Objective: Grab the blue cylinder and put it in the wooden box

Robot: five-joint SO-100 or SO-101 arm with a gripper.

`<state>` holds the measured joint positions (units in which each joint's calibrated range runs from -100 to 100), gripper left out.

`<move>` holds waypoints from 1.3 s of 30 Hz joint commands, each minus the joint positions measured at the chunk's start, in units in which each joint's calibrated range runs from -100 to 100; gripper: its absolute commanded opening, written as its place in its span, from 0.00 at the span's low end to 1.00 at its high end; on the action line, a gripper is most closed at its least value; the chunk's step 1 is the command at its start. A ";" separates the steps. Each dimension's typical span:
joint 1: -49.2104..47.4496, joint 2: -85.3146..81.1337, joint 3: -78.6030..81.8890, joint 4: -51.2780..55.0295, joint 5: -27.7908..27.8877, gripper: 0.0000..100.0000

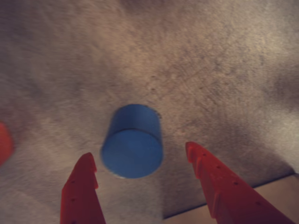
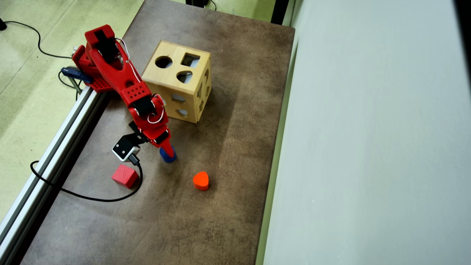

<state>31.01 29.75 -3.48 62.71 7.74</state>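
Note:
The blue cylinder stands upright on the brown table, just beyond my two red fingertips in the wrist view. My gripper is open, its jaws spread wider than the cylinder and not touching it. In the overhead view the cylinder is mostly covered by the gripper, which hangs right above it. The wooden box, a light-wood cube with round, square and rounded cutouts, stands farther up the table, beside the arm.
A red cube lies left of the cylinder and an orange-red heart-like block right of it; its edge shows as an orange patch. A black cable loops over the table. An aluminium rail runs along the left edge.

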 commanded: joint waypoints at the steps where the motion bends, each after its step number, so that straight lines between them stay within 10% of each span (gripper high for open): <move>1: 0.19 -0.74 -4.66 -0.35 0.29 0.31; 39: -1.89 8.00 -8.96 0.86 0.34 0.30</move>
<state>29.21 38.73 -10.43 63.20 7.74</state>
